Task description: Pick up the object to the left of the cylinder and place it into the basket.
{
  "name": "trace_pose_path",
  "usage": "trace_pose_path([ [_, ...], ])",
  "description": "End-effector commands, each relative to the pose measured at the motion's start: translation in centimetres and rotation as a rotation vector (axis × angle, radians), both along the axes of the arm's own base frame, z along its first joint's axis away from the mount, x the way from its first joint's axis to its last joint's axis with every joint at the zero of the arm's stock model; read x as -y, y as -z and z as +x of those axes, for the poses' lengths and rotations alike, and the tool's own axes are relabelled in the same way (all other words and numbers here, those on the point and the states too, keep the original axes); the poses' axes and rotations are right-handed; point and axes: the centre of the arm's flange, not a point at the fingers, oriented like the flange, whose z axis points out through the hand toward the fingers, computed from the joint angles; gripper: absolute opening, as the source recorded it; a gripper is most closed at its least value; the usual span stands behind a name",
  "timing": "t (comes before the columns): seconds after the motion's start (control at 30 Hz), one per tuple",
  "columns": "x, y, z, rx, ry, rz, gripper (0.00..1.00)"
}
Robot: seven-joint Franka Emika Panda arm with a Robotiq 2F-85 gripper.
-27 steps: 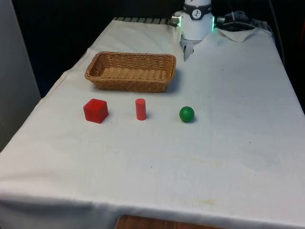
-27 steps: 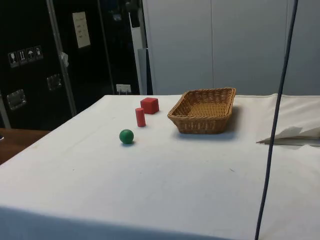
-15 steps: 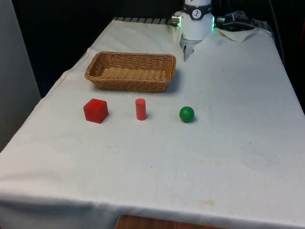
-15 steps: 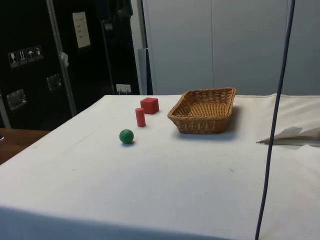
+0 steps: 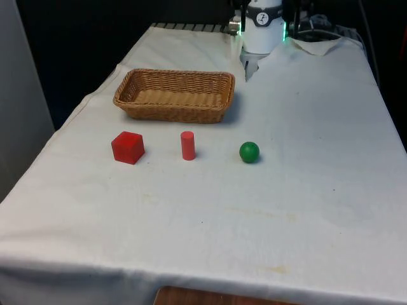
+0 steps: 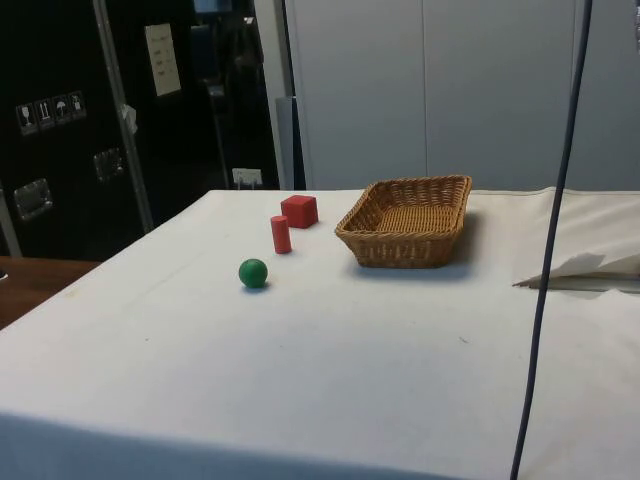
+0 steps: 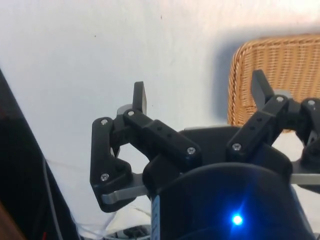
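Across the white cloth, a row of three awaits the reach.
Nearest lie the green ball (image 5: 249, 152), the red cylinder (image 5: 187, 145) and, at the front view's left, the red cube (image 5: 128, 147); beyond, the basket (image 5: 175, 109). The gripper (image 7: 200, 97), jaws spread and empty, should descend squarely over the cube's flat sides, clear of the cylinder.

Even bright overhead light, soft shadows (basket (image 5: 175, 95) casts faint one).

Black pincer (image 7: 200, 97), silver screws on linkages, white arm (image 5: 262, 28).
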Motion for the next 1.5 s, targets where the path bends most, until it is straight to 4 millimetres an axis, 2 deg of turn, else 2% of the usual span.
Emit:
trace_pose_path([
  [0.0,-0.2,0.5,0.1,0.016,0.002,-0.004,1.0],
  [0.23,-0.6,2.5,0.4,0.031,-0.002,-0.012,1.0],
  [0.27,-0.5,2.2,0.3,0.02,-0.004,-0.015,1.0],
  [0.5,-1.0,5.1,0.4,0.049,-0.006,-0.025,1.0],
  [0.57,-0.9,5.1,0.4,0.043,-0.01,-0.031,1.0],
  [1.03,-1.1,9.5,0.8,0.052,-0.005,-0.051,1.0],
  [1.13,-1.0,10.3,0.9,0.054,-0.003,-0.055,1.0],
  [1.17,-1.0,10.0,0.9,0.044,-0.003,-0.065,1.0],
  [1.47,-1.0,13.1,1.0,0.065,0.003,-0.065,1.0],
])
